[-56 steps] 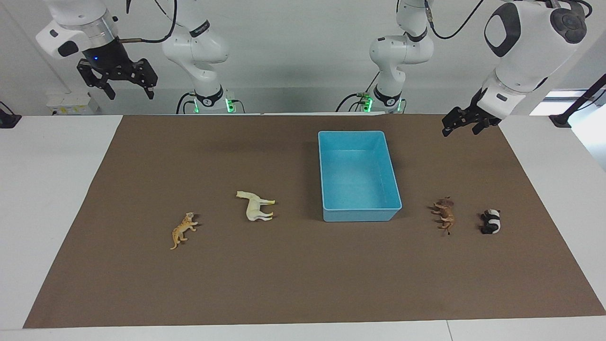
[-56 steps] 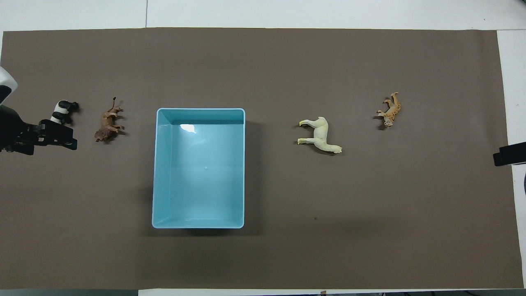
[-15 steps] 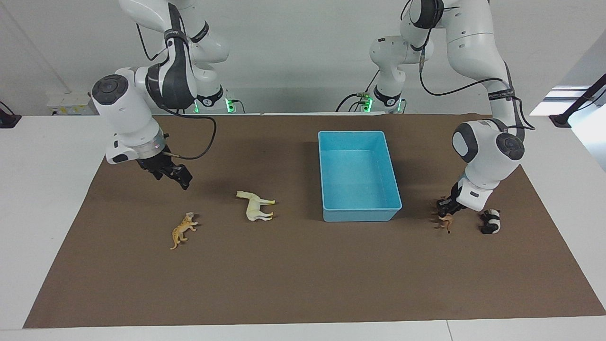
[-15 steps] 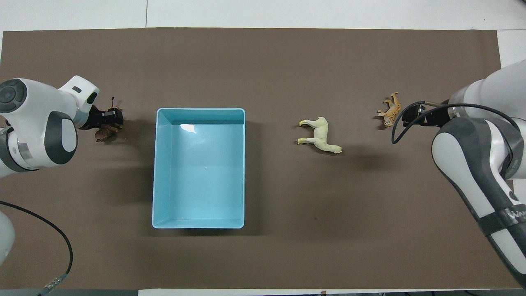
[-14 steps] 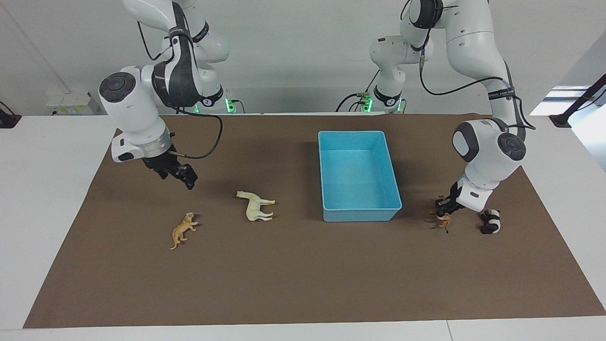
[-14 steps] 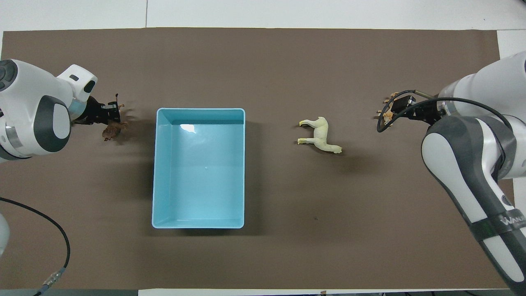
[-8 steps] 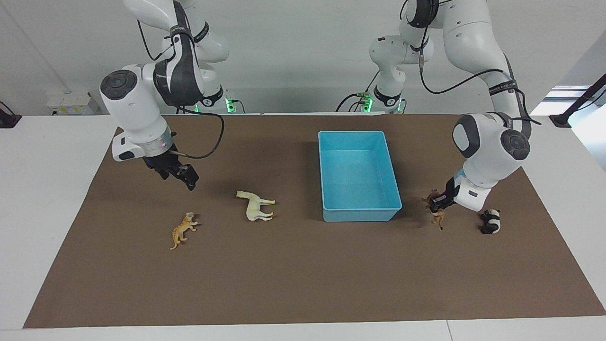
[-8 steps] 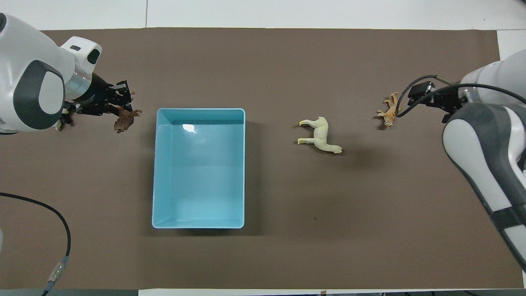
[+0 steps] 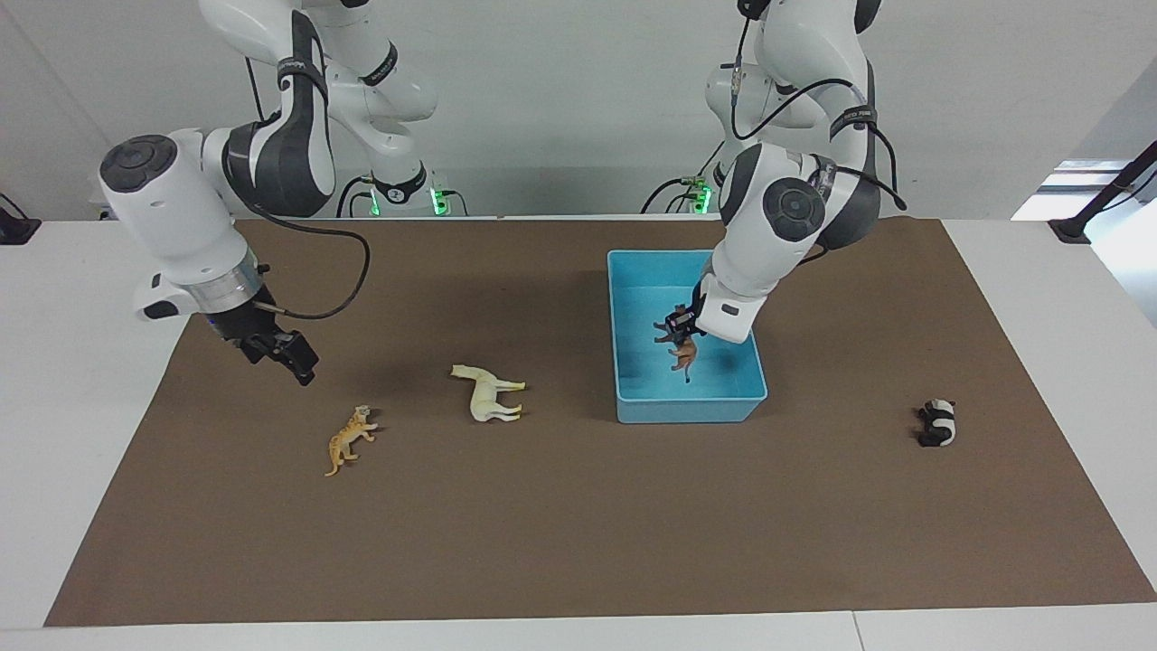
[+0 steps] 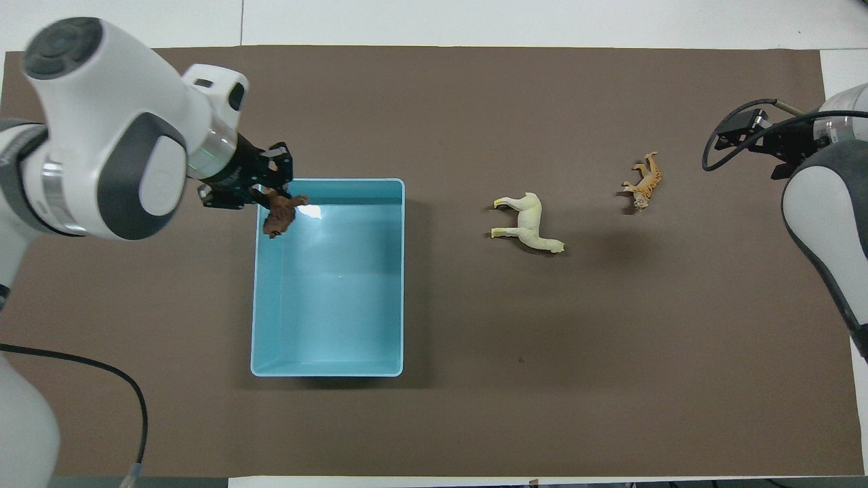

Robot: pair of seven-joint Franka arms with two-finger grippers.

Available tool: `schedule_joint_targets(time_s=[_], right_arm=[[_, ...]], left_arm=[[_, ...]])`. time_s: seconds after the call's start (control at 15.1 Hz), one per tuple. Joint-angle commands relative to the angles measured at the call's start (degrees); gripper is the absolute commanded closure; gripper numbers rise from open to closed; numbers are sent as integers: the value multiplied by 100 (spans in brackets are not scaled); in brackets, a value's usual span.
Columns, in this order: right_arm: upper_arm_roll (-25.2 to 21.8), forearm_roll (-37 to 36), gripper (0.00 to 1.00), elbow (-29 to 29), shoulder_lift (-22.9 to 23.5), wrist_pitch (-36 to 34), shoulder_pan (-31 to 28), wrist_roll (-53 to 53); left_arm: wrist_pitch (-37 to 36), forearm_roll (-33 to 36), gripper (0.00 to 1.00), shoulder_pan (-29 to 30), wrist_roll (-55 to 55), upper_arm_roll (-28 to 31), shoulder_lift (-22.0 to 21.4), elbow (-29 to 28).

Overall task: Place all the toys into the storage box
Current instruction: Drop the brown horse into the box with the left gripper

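My left gripper (image 9: 677, 328) is partly open around the brown lion (image 9: 683, 352) and holds it in the air over the light-blue storage box (image 9: 689, 412), above the part farthest from the robots. In the overhead view the left gripper (image 10: 266, 192) holds the lion (image 10: 279, 213) over the box's (image 10: 325, 370) corner. The panda (image 9: 937, 422) lies on the mat toward the left arm's end and is hidden in the overhead view. The cream horse (image 9: 489, 393) (image 10: 529, 224) and the orange tiger (image 9: 351, 439) (image 10: 644, 183) lie toward the right arm's end. My right gripper (image 9: 287, 354) (image 10: 756, 146) is open and empty above the mat beside the tiger.
A brown mat (image 9: 578, 533) covers the white table (image 9: 81, 362). The toys and the box lie roughly in one row across it.
My left gripper has lifted the lion off the mat beside the panda and carried it over the box. My right gripper has shifted toward the tiger from the right arm's end.
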Motion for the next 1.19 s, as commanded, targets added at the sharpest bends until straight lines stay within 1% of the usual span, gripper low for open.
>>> schedule_joint_targets(time_s=[0.0,0.07,0.13,0.27,0.33,0.4,0.46,0.53,0.6,0.66,0.73,0.8,0.93,1.13], right_arm=[[17,-34,0,191,398,234,-5,-24],[17,-17,0,199,495,427,109,-15],[17,1,0,330,670,473,258,11],[17,-16,0,759,1161,508,347,116],[8,-34,0,1058,1468,552,451,187],[-1,-43,0,1122,1628,709,496,205],[-1,-78,0,1114,1699,867,496,205],[-1,-122,0,1087,1743,1017,496,205],[-1,-131,0,1052,1822,1114,496,205],[8,-122,0,1017,1901,1185,453,214],[8,-122,0,938,1946,1246,435,214],[-1,-122,0,807,1937,1273,452,222],[-9,-122,0,736,1920,1142,417,249],[-10,-131,0,727,1885,782,435,722]], left_arm=[[52,254,0,310,717,152,-264,-176],[103,334,0,546,1050,152,-256,-176],[243,448,0,845,1637,161,-238,-193],[891,510,0,1696,3200,152,-212,-350],[1278,510,0,2013,3807,161,-212,-508],[1612,519,0,2339,4283,161,-185,-614],[1859,519,0,2577,4723,161,-46,-632],[2053,554,0,2797,5232,161,199,-589],[2255,772,0,3086,5786,161,454,-484],[2457,861,0,3219,6043,152,665,-431],[2747,853,0,3282,6072,152,815,-430],[2810,853,0,3300,6072,152,843,-413],[2959,871,0,3335,6116,161,904,-439],[3582,880,0,3396,6116,161,1071,-614]])
